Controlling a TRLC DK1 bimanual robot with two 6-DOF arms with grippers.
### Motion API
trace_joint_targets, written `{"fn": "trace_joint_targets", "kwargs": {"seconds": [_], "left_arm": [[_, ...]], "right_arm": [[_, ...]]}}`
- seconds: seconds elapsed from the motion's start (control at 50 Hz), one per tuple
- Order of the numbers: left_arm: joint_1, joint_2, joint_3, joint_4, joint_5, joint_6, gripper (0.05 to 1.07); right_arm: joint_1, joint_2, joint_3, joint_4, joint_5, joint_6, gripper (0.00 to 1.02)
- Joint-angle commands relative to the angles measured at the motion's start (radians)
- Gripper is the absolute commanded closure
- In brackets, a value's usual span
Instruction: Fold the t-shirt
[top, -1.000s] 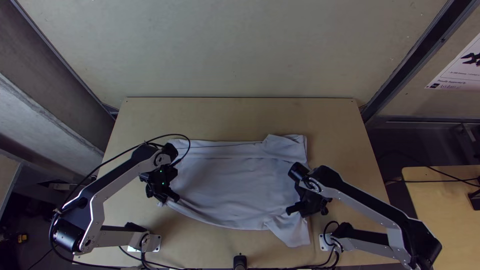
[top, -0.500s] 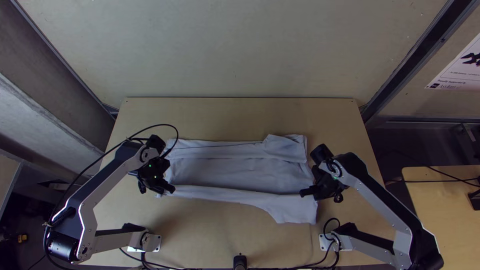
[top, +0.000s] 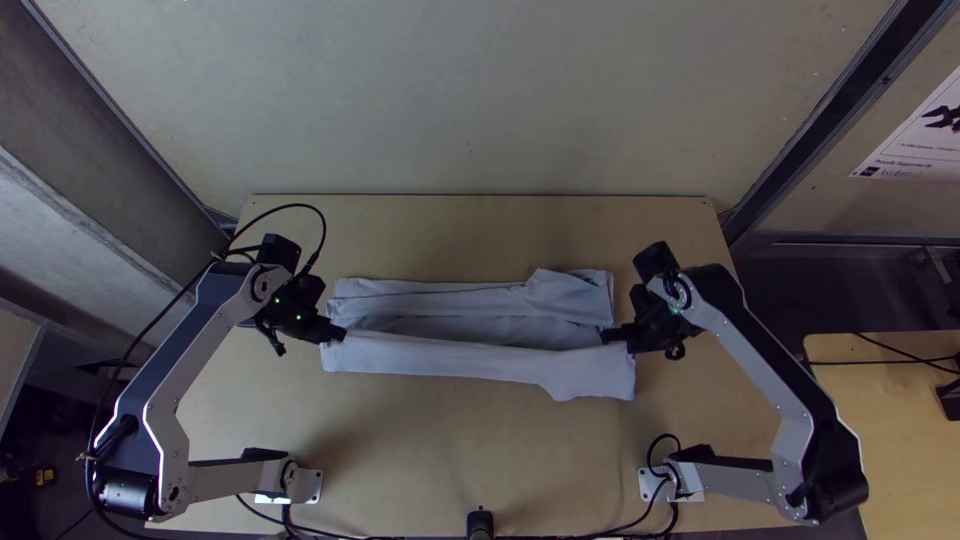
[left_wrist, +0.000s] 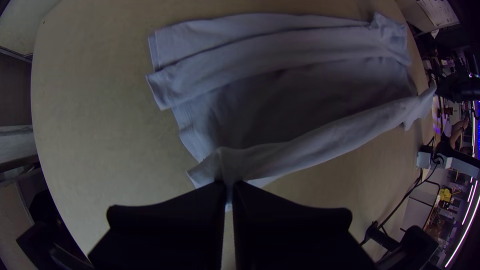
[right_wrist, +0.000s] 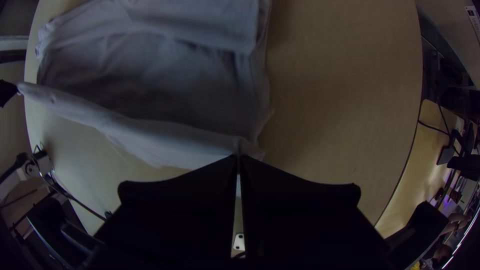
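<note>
The pale t-shirt (top: 470, 362) lies as a wide strip across the table's middle, its far part folded over and its near part lifted between both grippers. At its left end, my left gripper (top: 338, 333) is shut on the near edge; in the left wrist view a pinched corner of the shirt (left_wrist: 300, 152) rises into the left gripper (left_wrist: 228, 186). My right gripper (top: 608, 337) is at the right end. In the right wrist view the right gripper (right_wrist: 238, 159) is shut on the other end of the raised edge of the shirt (right_wrist: 165, 140).
The light wooden table (top: 470, 440) shows bare wood in front of and behind the shirt. A small black post (top: 480, 522) stands at the near edge. Cables (top: 350, 537) run along that edge between the arm bases. Another wooden table (top: 900, 400) stands at the right.
Both grippers have moved up the picture, away from the near edge, carrying the shirt's near edge over the rest. The shirt's visible outline has become a narrower strip.
</note>
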Motion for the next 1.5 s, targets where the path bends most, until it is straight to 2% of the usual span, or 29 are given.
{"fn": "trace_joint_targets", "kwargs": {"seconds": [0.0,0.58,0.92,1.34,1.38,1.4,1.42,1.44,1.48], "left_arm": [[0.022,0.037,0.037,0.009,0.009,0.009,1.04],[0.083,0.221,0.147,0.102,0.008,0.043,1.04],[0.086,0.371,0.287,0.104,0.003,0.043,1.04],[0.077,0.443,0.298,0.128,-0.001,0.029,1.04],[0.075,0.445,0.287,0.139,-0.001,0.023,0.98],[0.075,0.446,0.284,0.142,-0.001,0.017,0.89],[0.075,0.446,0.278,0.142,0.0,0.014,0.75],[0.075,0.448,0.273,0.142,0.0,0.012,0.55],[0.075,0.448,0.259,0.145,-0.001,0.006,0.11]], "right_arm": [[-0.023,0.063,0.069,0.016,0.018,-0.021,0.99],[-0.055,0.339,0.343,0.088,0.027,-0.024,0.99],[-0.085,0.52,0.483,0.133,0.027,-0.037,0.99],[-0.106,0.644,0.495,0.206,0.027,-0.043,0.99],[-0.106,0.649,0.495,0.217,0.028,-0.043,0.99],[-0.106,0.65,0.495,0.225,0.028,-0.044,0.99],[-0.106,0.653,0.497,0.231,0.028,-0.044,0.99],[-0.106,0.655,0.5,0.236,0.028,-0.044,0.98],[-0.108,0.661,0.508,0.24,0.028,-0.044,0.87]]}}
